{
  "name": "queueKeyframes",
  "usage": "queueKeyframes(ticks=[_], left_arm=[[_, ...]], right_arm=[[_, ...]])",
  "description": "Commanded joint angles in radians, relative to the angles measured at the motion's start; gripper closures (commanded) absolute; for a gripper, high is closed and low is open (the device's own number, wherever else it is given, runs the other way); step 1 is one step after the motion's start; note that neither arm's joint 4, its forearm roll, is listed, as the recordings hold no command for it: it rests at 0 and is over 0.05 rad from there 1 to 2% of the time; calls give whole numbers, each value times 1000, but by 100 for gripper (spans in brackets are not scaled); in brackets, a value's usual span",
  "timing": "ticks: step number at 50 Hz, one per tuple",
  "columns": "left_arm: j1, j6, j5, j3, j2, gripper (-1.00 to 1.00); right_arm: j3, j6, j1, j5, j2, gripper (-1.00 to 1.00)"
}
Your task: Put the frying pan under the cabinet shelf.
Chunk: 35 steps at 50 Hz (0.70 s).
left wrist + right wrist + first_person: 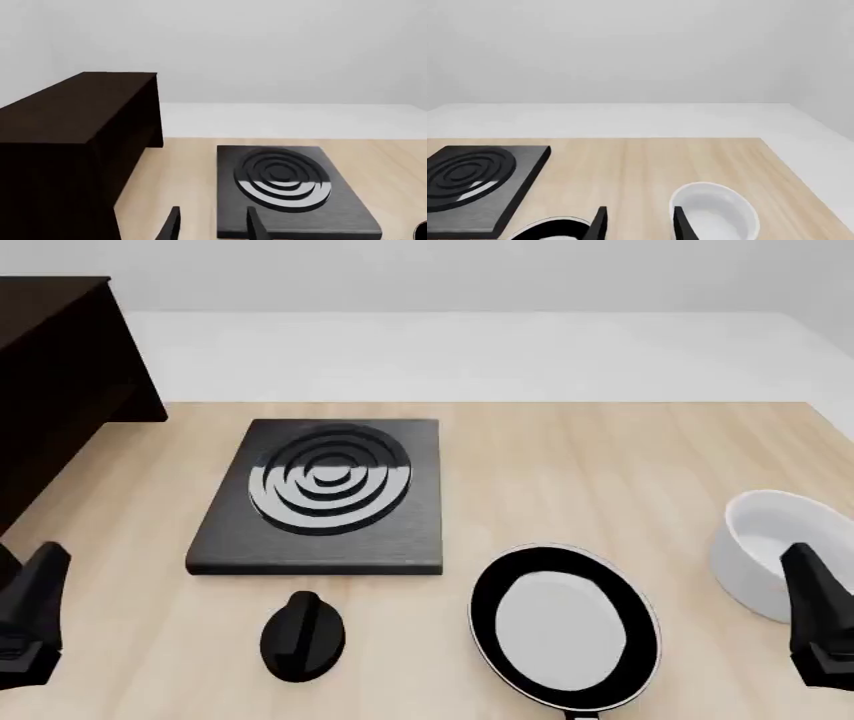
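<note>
frying pan (566, 626) handle cut off at frame edge, cabinet shelf (60, 380) partly out of view

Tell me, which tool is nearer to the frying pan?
Right. The right tool sits just beside the frying pan, at the table's right edge. The left tool is much farther, at the left edge.

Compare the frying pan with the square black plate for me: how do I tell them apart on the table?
The frying pan is round with a light grey inside and thin pale rim; the square black plate is flat, dark and carries glossy concentric rings. The pan lies near the table's front edge, toward the right; the plate sits farther back and left, nearer the cabinet shelf. Both rest flat on the wood, untouched by either claw.
</note>
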Motion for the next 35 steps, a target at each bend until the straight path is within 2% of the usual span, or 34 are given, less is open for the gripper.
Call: queueKeyframes(ticks=[1, 5, 6, 7, 8, 9, 11, 12, 16, 18, 19, 20, 22, 23, 24, 25, 27, 28, 30, 33, 34, 35], left_arm=[[-18, -13, -17, 4, 25, -100], [-40, 7, -68, -6, 108, -100], [-48, -22, -87, -13, 147, -100], [-40, -2, -80, -22, 142, -100], [-47, -35, -84, -36, 179, -100], [-48, 8, -79, -45, 184, -100], [-67, -51, -65, -86, 239, -100], [-67, 12, -61, -97, 244, -100], [-88, 0, -12, -193, 302, -100], [-106, -27, 24, -247, 325, -100], [-112, -8, 38, -269, 334, -100], [-126, -29, 48, -291, 356, -100], [-155, -14, 85, -344, 371, -100], [-166, -43, 94, -362, 399, -100], [-164, -31, 99, -374, 413, -100], [-198, -41, 128, -417, 434, -100], [-213, -21, 143, -452, 475, -100], [-240, -60, 155, -478, 505, -100], [-278, -21, 176, -524, 536, -100], [-333, -66, 234, -608, 589, -100], [-369, -111, 258, -635, 621, -100], [-380, -82, 283, -672, 634, -100]], right_arm=[[-3, 3, 7, 3, 1, -100], [-2, -4, 8, 1, 1, -100], [-2, 4, 7, 2, 3, -100], [-3, 2, 7, 3, 1, -100], [-3, -9, 8, 2, -1, -100], [-2, -7, 8, 2, 0, -100], [-2, 3, 7, 2, 2, -100], [-1, 0, 7, 0, 2, -100], [-2, 2, 7, 2, 1, -100], [-3, -2, 7, 4, 0, -100], [-3, -8, 8, 3, -1, -100], [-3, -3, 8, 2, 0, -100], [-3, 1, 7, 3, 2, -100], [-4, -3, 7, 4, 0, -100], [-4, -7, 8, 4, 0, -100], [-3, -3, 7, 2, 1, -100], [-3, 2, 7, 2, 2, -100], [-4, -2, 7, 3, 1, -100], [-5, -6, 8, 4, 0, -100], [-4, -1, 7, 2, 3, -100], [-2, -7, 8, -4, 5, -100], [-2, -6, 8, -3, 4, -100]])
